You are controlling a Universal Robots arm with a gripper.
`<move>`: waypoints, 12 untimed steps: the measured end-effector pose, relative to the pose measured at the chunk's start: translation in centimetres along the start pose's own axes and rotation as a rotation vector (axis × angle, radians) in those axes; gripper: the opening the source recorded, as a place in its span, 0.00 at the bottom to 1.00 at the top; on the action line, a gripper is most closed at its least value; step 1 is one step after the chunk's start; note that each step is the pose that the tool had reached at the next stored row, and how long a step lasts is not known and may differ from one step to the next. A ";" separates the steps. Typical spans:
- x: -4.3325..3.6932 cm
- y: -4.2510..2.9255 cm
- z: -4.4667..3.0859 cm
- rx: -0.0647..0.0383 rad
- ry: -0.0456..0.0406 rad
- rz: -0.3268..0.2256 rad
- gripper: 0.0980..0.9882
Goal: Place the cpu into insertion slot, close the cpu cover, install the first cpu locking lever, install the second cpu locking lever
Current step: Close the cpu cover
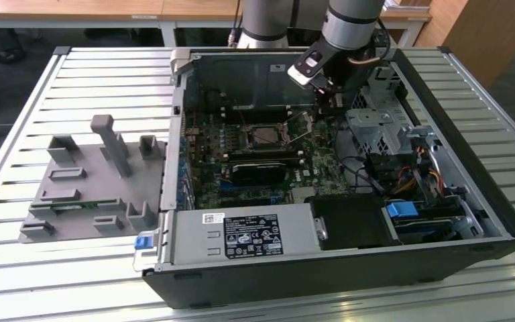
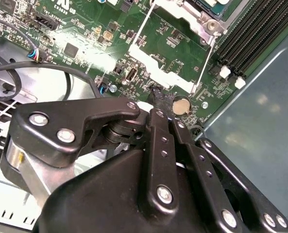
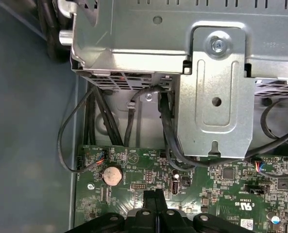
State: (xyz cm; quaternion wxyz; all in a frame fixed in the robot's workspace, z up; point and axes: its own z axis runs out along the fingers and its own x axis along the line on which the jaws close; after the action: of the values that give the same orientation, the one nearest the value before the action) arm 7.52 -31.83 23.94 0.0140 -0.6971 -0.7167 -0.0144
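Both fingers of the claw [image 2: 156,94] are pressed together, empty. Just beyond the tips the cover [image 2: 151,62] stands raised; past it the chip [image 1: 264,138] appears seated in the socket [image 1: 246,137]. I judge a slow, centred push on the frame best.

A black label [image 1: 251,236] with white marks and fine print sits on the power supply [image 1: 195,235] in the exterior view, with a small white sticker [image 1: 211,217] just beside it; neither is legible. In both wrist views the green board [image 3: 202,179] [image 2: 85,29] carries white printed codes and part markings, too fine to read with certainty
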 end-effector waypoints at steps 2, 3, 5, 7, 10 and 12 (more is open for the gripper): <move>0.00 0.01 0.18 0.003 0.0000 0.000 0.01; 0.00 0.01 0.27 0.003 0.0001 0.000 0.01; -0.01 0.01 0.41 0.004 0.0001 0.000 0.01; -0.02 0.02 0.52 0.005 0.0001 0.000 0.01; -0.02 -0.01 0.61 0.005 0.0000 0.000 0.01; -0.01 -0.23 0.63 0.005 0.0001 0.000 0.01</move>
State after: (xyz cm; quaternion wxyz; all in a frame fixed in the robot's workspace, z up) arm 7.29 -31.82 23.30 0.0159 -0.6970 -0.7168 -0.0125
